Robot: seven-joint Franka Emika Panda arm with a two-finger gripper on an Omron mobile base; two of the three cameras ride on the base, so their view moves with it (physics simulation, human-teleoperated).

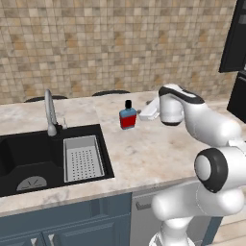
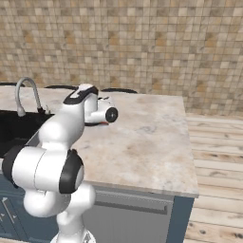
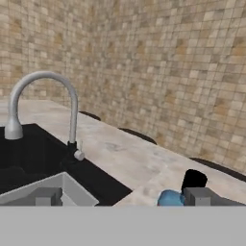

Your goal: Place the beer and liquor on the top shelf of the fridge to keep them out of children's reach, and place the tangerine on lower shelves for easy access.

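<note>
A: Left base view: we see the liquor (image 1: 128,115) upright on the counter (image 1: 144,153), the gripper (image 1: 145,113) just beside it, jaws spread.

B: Hand view: liquor (image 3: 185,192) sits off-centre; we risk toppling it toward the sink (image 3: 33,163).

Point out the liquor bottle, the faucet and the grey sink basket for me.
liquor (image 1: 128,120), left base view, on its red body.
faucet (image 1: 49,111), left base view, on its upright spout.
sink basket (image 1: 82,158), left base view, on its perforated floor.
</note>
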